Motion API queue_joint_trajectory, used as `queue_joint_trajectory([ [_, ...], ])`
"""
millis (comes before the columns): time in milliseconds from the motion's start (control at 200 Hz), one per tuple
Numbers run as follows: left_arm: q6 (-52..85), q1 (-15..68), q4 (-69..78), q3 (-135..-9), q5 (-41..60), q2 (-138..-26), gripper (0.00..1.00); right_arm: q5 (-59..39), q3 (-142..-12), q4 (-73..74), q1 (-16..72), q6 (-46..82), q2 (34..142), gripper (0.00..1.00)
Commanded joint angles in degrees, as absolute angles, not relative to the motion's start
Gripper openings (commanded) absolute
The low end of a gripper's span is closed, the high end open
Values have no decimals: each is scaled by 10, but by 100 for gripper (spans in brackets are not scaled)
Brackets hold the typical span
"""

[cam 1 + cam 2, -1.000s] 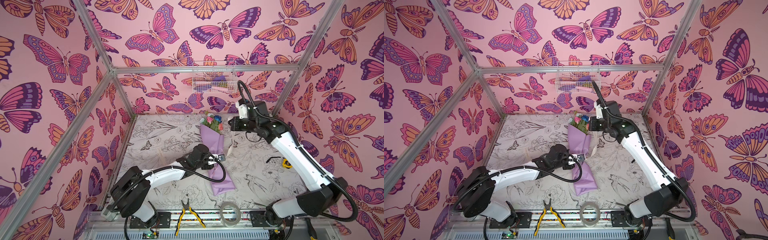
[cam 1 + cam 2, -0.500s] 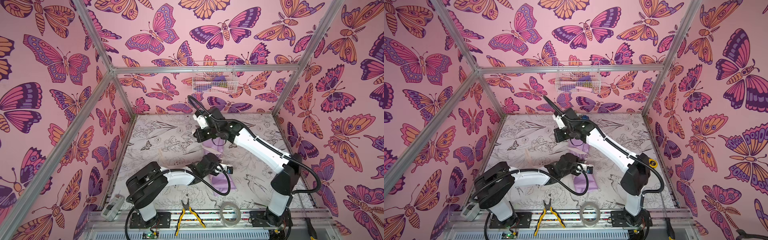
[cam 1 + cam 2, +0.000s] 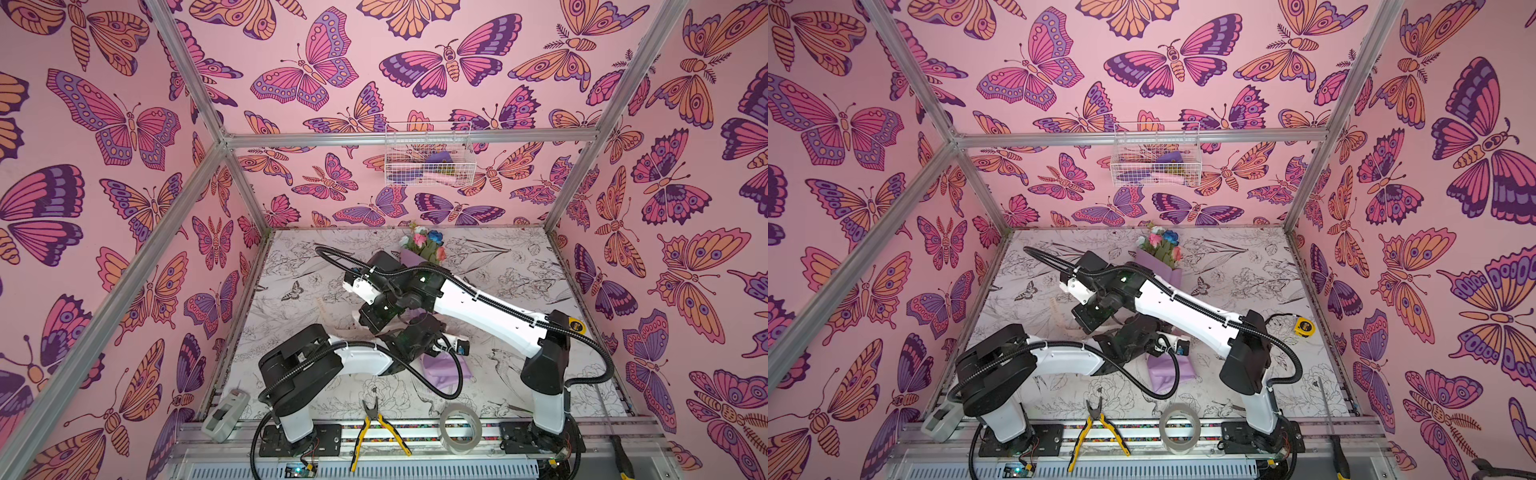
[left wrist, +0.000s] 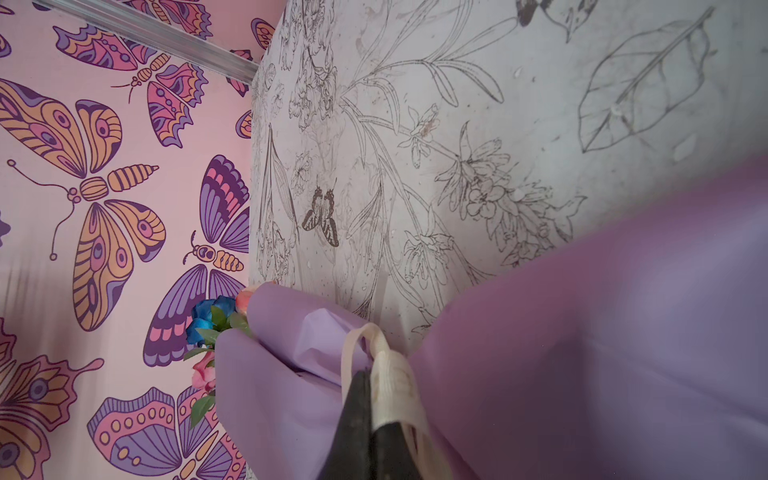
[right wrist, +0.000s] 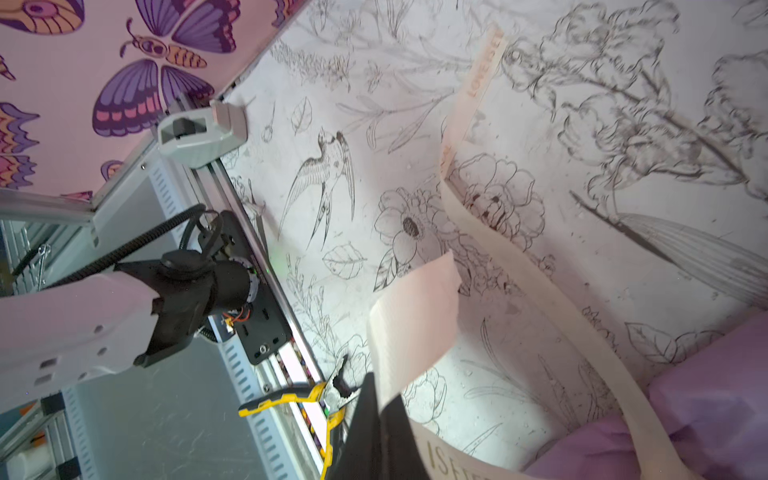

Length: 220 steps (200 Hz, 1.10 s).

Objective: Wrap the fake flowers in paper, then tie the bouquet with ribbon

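The bouquet (image 3: 446, 372) lies on the table in lilac paper, its fake flowers (image 3: 424, 243) pointing at the back wall; both arms cover its middle in both top views. In the left wrist view my left gripper (image 4: 370, 380) is shut on the cream ribbon (image 4: 388, 374), which loops at the pinched waist of the bouquet (image 4: 291, 332). In the right wrist view my right gripper (image 5: 380, 392) is shut on another stretch of ribbon (image 5: 411, 316) just left of the lilac paper (image 5: 715, 395). A free strand of ribbon (image 5: 519, 266) trails over the table.
Yellow pliers (image 3: 376, 424), a roll of clear tape (image 3: 460, 424) and a grey device (image 3: 224, 415) lie along the front rail. A yellow tape measure (image 3: 1302, 326) sits at the right edge. A wire basket (image 3: 428, 153) hangs on the back wall.
My right arm has swung from the far right across the bouquet, down to its left side beside the left gripper. The left arm's elbow has drawn back; its gripper stays at the bouquet's middle.
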State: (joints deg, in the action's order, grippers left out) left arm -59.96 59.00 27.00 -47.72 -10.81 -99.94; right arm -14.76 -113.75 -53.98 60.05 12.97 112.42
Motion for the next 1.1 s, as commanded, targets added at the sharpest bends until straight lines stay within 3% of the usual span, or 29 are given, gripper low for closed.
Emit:
queue_joint_trajectory([
  [0, -581, 597, 277, -469, -119, -1014, 0, -163, -1137, -601, 603, 94, 1131, 18],
  [75, -576, 597, 278, -469, -121, -1017, 0, -149, -1137, -611, 604, 89, 1126, 31],
  [160, -570, 597, 279, -470, -123, -1017, 0, -132, -1138, -613, 604, 84, 1115, 40],
  [406, -546, 597, 282, -465, -116, -1005, 0, 18, -1155, -615, 584, 127, 1075, 47],
  [446, -540, 597, 283, -463, -113, -1003, 0, 46, -1154, -611, 570, 140, 1059, 59],
  [536, -523, 595, 289, -460, -111, -998, 0, 82, -1135, -593, 536, 164, 1019, 67],
  [586, -512, 592, 294, -458, -110, -996, 0, 106, -1109, -574, 509, 181, 987, 78],
  [851, -426, 559, 310, -444, -85, -972, 0, 188, -912, -489, 372, 270, 795, 82],
  [956, -369, 537, 311, -446, -81, -962, 0, 238, -838, -467, 359, 279, 730, 92],
  [1096, -311, 513, 308, -447, -80, -952, 0, 244, -748, -440, 359, 273, 664, 92],
])
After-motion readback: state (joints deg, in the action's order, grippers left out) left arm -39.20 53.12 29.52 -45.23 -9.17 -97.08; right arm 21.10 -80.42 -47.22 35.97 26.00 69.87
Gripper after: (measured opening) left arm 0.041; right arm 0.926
